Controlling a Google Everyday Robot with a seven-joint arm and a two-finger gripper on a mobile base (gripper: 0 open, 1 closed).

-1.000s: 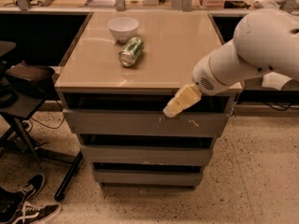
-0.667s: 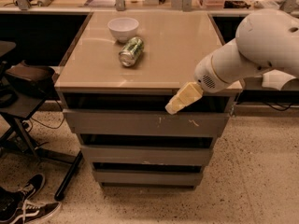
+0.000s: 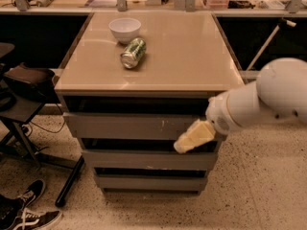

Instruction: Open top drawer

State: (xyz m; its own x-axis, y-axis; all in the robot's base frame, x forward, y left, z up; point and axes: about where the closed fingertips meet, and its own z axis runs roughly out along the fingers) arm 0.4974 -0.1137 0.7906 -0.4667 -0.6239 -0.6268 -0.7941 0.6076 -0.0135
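The top drawer is the wide grey handleless front just under the tan tabletop of the cabinet. It has pale scratch marks right of centre, and a dark gap shows above it. My gripper, cream coloured on a white arm, reaches in from the right. It sits in front of the drawer front's right end, at its lower edge, tip pointing down-left. I cannot tell whether it touches the panel.
A white bowl and a green can lying on its side rest on the tabletop. Two more grey drawer fronts sit below. A black chair and black shoes are at the left.
My gripper has dropped from the top edge of the top drawer's front to its lower edge, and the arm has lowered and shifted right. The drawer front looks unmoved.
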